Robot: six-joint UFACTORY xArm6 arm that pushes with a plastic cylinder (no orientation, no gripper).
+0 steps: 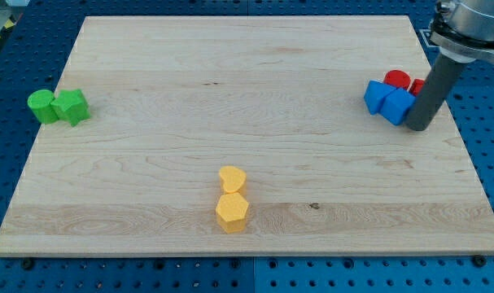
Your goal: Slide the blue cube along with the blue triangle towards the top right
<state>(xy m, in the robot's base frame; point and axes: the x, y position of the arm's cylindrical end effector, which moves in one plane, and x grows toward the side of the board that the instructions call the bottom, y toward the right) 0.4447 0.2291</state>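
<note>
Two glossy blue blocks sit touching each other near the right edge of the pale wooden board (230,65), in its upper half. The one toward the view's left (378,97) has slanted faces and reads as the blue triangle; the one toward the view's right (398,107) is boxier, the blue cube. Just behind them, toward the view's top, a red cylinder (397,79) touches the pair, and a second red block (418,85) shows only as a sliver behind the rod.

The dark matte rod ends in the tip (417,126), resting against the cube's right side. The arm carries no claw, so nothing is grasped.

Elsewhere, a green cylinder (41,107) and an angular green block (71,107) touch at the left edge, and two yellow blocks (231,178) (231,212) sit touching bottom centre.
</note>
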